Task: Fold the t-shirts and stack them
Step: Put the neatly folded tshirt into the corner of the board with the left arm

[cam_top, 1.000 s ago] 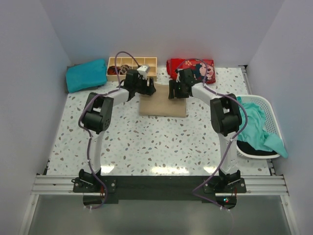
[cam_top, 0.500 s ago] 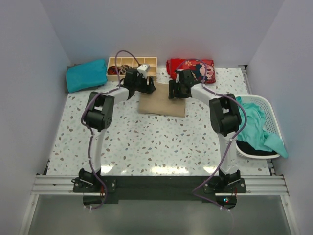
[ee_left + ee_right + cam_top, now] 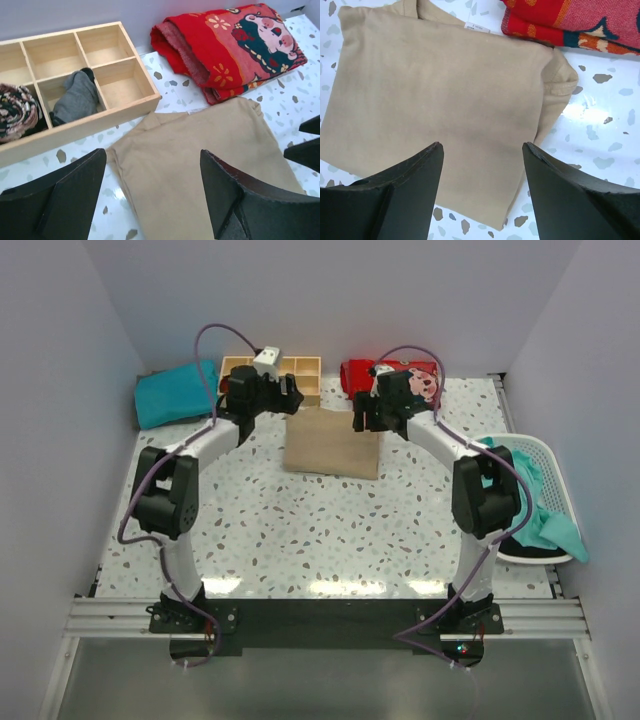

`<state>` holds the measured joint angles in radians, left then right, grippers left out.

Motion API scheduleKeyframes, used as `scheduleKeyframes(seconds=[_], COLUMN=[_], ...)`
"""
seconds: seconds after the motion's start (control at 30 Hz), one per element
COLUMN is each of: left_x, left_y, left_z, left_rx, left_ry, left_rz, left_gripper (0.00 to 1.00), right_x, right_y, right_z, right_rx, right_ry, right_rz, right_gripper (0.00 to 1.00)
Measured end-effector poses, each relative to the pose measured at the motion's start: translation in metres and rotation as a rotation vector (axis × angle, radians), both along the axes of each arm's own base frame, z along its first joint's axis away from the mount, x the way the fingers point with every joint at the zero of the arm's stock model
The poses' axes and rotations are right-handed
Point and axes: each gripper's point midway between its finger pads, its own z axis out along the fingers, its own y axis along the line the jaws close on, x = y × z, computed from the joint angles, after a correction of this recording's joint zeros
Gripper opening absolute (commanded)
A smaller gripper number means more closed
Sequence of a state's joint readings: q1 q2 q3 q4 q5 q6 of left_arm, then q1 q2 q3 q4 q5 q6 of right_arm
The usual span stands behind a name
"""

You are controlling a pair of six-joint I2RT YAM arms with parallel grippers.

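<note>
Hanging with jaws spread and empty, the left gripper [image 3: 152, 165] and right gripper [image 3: 482, 150] are seen over the folded tan t-shirt [image 3: 332, 445], laid just in front of the wooden tray [image 3: 90, 126]. If only its top layer is pinched, the fold may be pulled open.

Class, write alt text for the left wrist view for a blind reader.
A folded tan shirt lies on a speckled table, framed by the open left claw. Behind it sit a wooden tray holding grey cloth and a folded red blanket.
</note>
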<state>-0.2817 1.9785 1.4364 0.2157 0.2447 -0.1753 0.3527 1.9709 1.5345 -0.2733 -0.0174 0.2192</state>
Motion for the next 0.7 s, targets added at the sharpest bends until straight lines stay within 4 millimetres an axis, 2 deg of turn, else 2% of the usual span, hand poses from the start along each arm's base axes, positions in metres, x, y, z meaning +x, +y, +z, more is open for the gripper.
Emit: scheduleKeyframes(seconds=[0.07, 0.13, 0.17, 0.3, 0.37, 0.43, 0.5, 0.63, 0.7], left_x=[-0.014, -0.031, -0.037, -0.065, -0.074, -0.078, -0.079, -0.079, -0.073], left_y=[0.006, 0.010, 0.011, 0.014, 0.013, 0.012, 0.010, 0.007, 0.003], left_z=[0.009, -0.002, -0.011, -0.073, -0.098, -0.113, -0.120, -0.130, -0.128], left_rx=[-0.023, -0.039, -0.038, -0.031, -0.033, -0.039, -0.053, -0.090, -0.117], left_ry=[-0.015, 0.005, 0.025, 0.164, 0.226, 0.263, 0.283, 0.310, 0.304], left_rz=[0.020, 0.028, 0.029, 0.019, 0.013, 0.004, -0.004, -0.027, -0.049], left_gripper=[0.82, 0.82, 0.82, 0.82, 0.83, 0.83, 0.83, 0.83, 0.82], right_x=[-0.001, -0.005, -0.008, -0.026, -0.033, -0.039, -0.042, -0.047, -0.049], right_y=[-0.002, -0.004, -0.005, -0.011, -0.013, -0.015, -0.017, -0.019, -0.020], right_z=[0.007, 0.004, -0.002, -0.029, -0.038, -0.045, -0.049, -0.056, -0.058], right_rx=[0.000, -0.002, -0.005, -0.028, -0.037, -0.044, -0.048, -0.055, -0.060], right_ry=[-0.013, -0.003, 0.009, 0.082, 0.109, 0.127, 0.137, 0.155, 0.159], right_rz=[-0.008, -0.012, -0.014, -0.014, -0.015, -0.015, -0.015, -0.015, -0.018], right_gripper=[0.69, 0.69, 0.69, 0.69, 0.69, 0.69, 0.69, 0.68, 0.69])
